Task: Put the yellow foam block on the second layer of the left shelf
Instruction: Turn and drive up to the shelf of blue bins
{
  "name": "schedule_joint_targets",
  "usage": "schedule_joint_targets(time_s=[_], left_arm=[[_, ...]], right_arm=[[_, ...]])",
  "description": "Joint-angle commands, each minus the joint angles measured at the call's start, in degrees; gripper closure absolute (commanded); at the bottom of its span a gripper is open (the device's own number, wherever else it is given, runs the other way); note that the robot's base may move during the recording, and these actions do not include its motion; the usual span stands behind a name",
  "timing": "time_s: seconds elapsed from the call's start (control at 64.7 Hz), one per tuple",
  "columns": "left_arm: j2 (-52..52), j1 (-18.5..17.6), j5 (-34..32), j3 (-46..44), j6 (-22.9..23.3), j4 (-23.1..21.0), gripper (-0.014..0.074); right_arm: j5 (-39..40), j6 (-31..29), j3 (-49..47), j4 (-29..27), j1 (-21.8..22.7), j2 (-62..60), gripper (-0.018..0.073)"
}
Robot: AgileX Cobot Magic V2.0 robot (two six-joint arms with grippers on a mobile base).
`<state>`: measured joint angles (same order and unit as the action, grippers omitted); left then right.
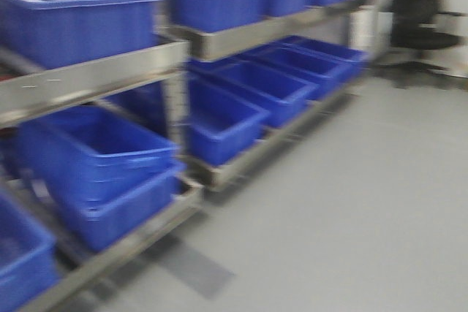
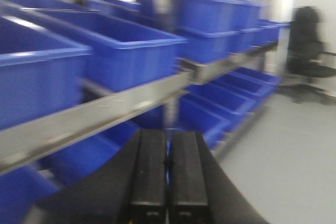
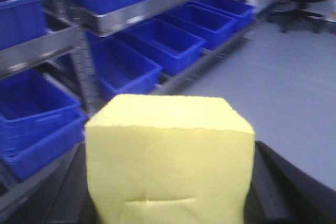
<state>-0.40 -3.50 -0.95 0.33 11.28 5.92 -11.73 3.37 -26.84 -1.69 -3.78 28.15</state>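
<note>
Whole shot is pretty motion-blurred, so no fine detail here. Left side is all metal racking. The near shelf unit (image 1: 95, 78) has a big blue bin (image 1: 73, 23) on its upper level. Below it sit what look like two nested blue bins (image 1: 102, 162), and another bin corner (image 1: 22, 253) pokes in at the bottom left. The farther shelf unit (image 1: 248, 34) carries a row of bins up top (image 1: 219, 1) and a row of open bins on the low level (image 1: 270, 85), running back toward the wall. The grey floor (image 1: 365, 202) has a darker rectangular patch (image 1: 194, 268) near the rack. A black office chair (image 1: 420, 12) is at the top right.
</note>
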Motion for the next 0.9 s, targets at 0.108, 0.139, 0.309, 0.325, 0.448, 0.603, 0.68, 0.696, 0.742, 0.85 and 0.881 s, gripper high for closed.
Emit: schedule_joint_targets(time_s=[0.108, 0.139, 0.309, 0.325, 0.448, 0.603, 0.68, 0.696, 0.742, 0.85, 0.881], left_arm=[[-0.9, 0.1, -5.0, 1.5, 0.3, -0.2, 0.0460], [-0.9, 0.1, -5.0, 1.5, 0.3, -0.2, 0.0460], [-0.9, 0.1, -5.0, 1.5, 0.3, -0.2, 0.0460], [-0.9, 0.1, -5.0, 1.5, 0.3, -0.2, 0.0460], [-0.9, 0.1, -5.0, 1.5, 0.3, -0.2, 0.0460], [-0.9, 0.1, -5.0, 1.5, 0.3, -0.2, 0.0460], [-0.9, 0.1, -5.0, 1.5, 0.3, -0.2, 0.0460], [-0.9, 0.1, -5.0, 1.5, 0.3, -0.2, 0.0460], [-0.9, 0.1, -5.0, 1.5, 0.3, -0.2, 0.0460], [-0.9, 0.1, -5.0, 1.5, 0.3, -0.2, 0.0460], [-0.9, 0.1, -5.0, 1.5, 0.3, -0.2, 0.0460]], right_arm=[[5.1, -0.3, -1.9, 0.5, 0.5, 0.1, 0.0167], [5.1, -0.3, -1.9, 0.5, 0.5, 0.1, 0.0167], [5.1, -0.3, -1.9, 0.5, 0.5, 0.1, 0.0167], [5.1, -0.3, -1.9, 0.5, 0.5, 0.1, 0.0167], [5.1, -0.3, -1.9, 0.5, 0.5, 0.1, 0.0167], [5.1, -0.3, -1.9, 0.5, 0.5, 0.1, 0.0167], [5.1, -0.3, -1.9, 0.5, 0.5, 0.1, 0.0167], [5.1, -0.3, -1.9, 0.5, 0.5, 0.1, 0.0167], [5.1, -0.3, -1.9, 0.5, 0.5, 0.1, 0.0167], [5.1, -0.3, -1.9, 0.5, 0.5, 0.1, 0.0167], [5.1, -0.3, -1.9, 0.5, 0.5, 0.1, 0.0167]])
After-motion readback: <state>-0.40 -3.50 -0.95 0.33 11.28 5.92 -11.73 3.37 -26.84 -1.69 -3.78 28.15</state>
